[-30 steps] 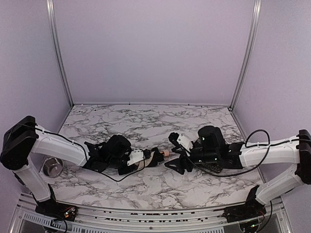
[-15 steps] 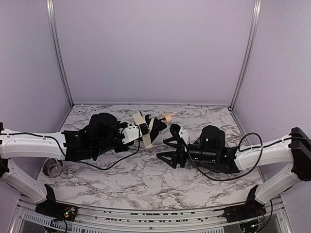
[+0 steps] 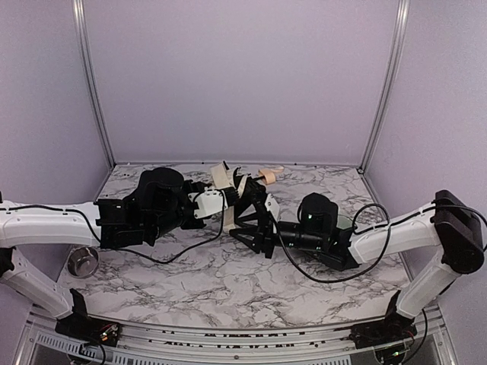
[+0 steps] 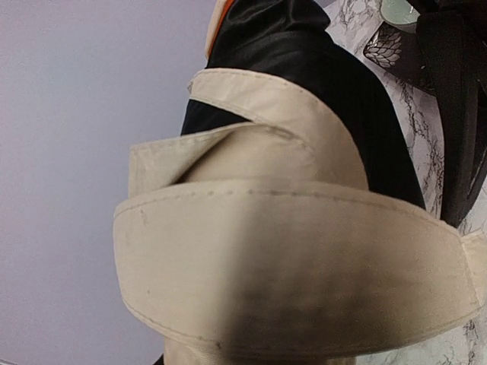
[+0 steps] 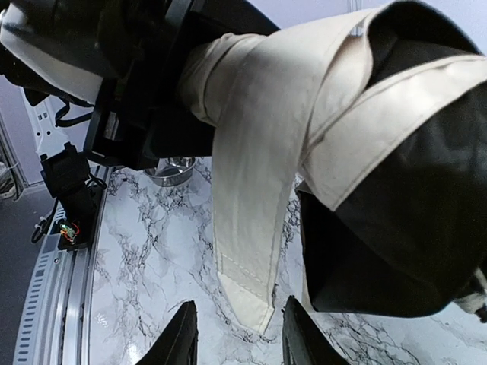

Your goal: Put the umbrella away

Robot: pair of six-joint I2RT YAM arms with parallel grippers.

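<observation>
Umbrella [image 3: 230, 188] held off the marble table [image 3: 228, 285], centre-far, between both arms.
The folded bundle is pinched by the left gripper [image 3: 219, 199], with the tan handle [image 3: 266, 176] pointed right and far. The right gripper [image 5: 240, 334] is partly open just beneath the bundle, and a cream strap [image 5: 247, 228] is seen hanging toward the gap between its fingers.

The umbrella [image 4: 289, 251] is cream-beige with black lining; the table [image 3: 228, 293] white, grey-veined marble.
</observation>
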